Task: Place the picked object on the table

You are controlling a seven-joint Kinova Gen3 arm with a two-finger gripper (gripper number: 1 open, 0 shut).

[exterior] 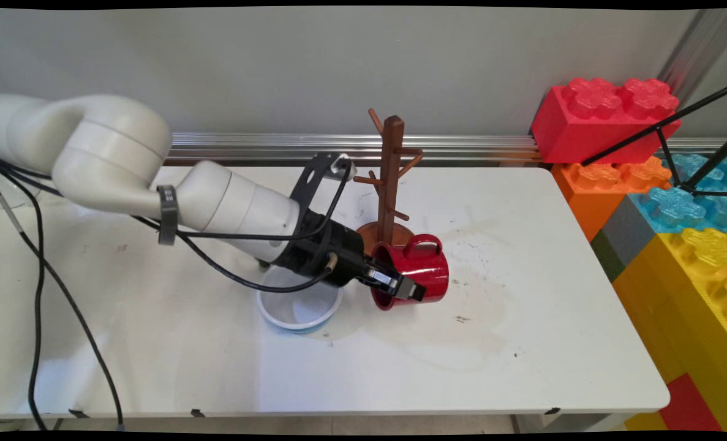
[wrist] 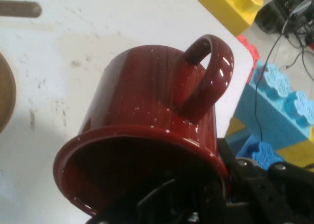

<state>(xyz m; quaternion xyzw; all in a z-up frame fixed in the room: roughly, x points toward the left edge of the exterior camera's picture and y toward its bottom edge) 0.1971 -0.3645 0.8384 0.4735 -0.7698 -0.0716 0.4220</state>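
The red mug (exterior: 415, 269) lies tilted on its side, near the middle of the white table (exterior: 522, 343), with its open mouth turned to the left toward the arm and its handle (exterior: 423, 244) pointing up and to the far side. The gripper (exterior: 400, 286) grasps the mug at the rim: in the main view one black finger lies on the outside of the near wall, and in the hand view the linkage reaches into the mouth while another part sits outside the rim at the right, so the fingers are closed on the rim of the mug (wrist: 147, 135). In the hand view the handle (wrist: 208, 71) is a thick loop on the upper side of the mug. I cannot tell if the mug touches the table or is held a little above it. Just behind the mug, on the far side, stands a brown wooden mug tree (exterior: 391, 177) with several pegs, on a round base (exterior: 375, 236); the mug is just beside this base, maybe touching it. To the left of the mug, under the wrist of the arm, a white bowl (exterior: 299, 303) sits on the table, partly hidden by the gripper body. At the right of the table there are large toy blocks, a red one (exterior: 602, 122) on top of an orange one (exterior: 608, 184), then blue (exterior: 681, 208) and yellow (exterior: 694, 275) ones nearer
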